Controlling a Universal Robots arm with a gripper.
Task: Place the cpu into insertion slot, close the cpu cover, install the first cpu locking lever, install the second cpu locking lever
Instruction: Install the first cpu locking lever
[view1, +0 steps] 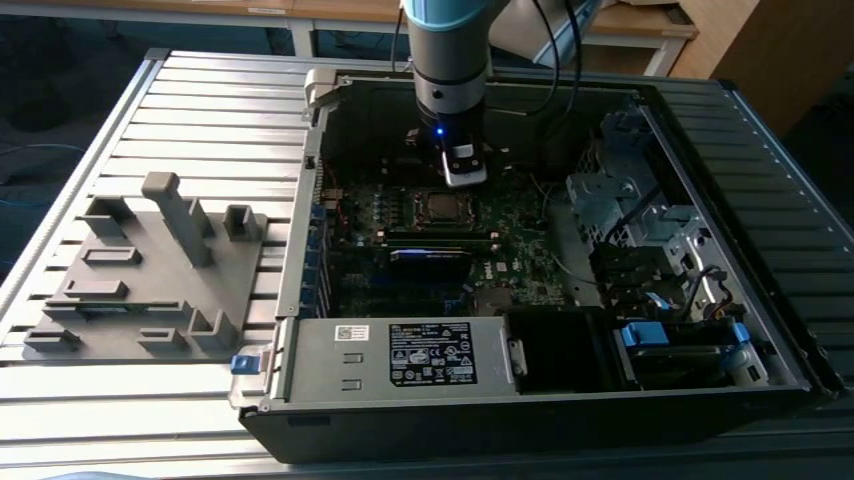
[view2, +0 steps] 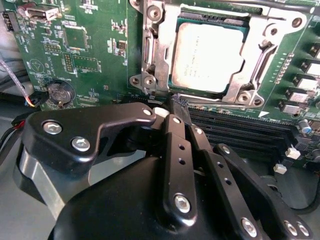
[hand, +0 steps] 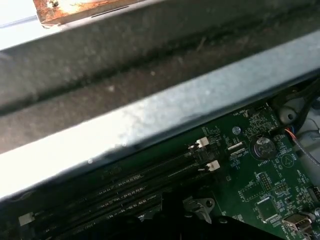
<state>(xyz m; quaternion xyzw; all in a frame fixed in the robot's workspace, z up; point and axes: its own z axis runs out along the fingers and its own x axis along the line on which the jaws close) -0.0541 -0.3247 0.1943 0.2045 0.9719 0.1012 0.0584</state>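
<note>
Pincer (view2: 177, 105) of black linked metal hangs just beside one edge of the small square dark insertion slot (view2: 142, 80); it is closed. The flat silver-grey square cpu (view2: 207, 57) lies in that slot, with the thin silvery cpu cover (view2: 252, 65) flat around it, on the green motherboard (view2: 95, 45). The open black computer case (view1: 534, 430) rests on a grey slatted table (view1: 200, 110). A grey moulded fixture (view1: 147, 270) sits toward the table's edge at the exterior view's left.

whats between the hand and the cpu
In the second wrist view, a silvery edge of the cpu cover lies between the hand and the cpu.
</note>
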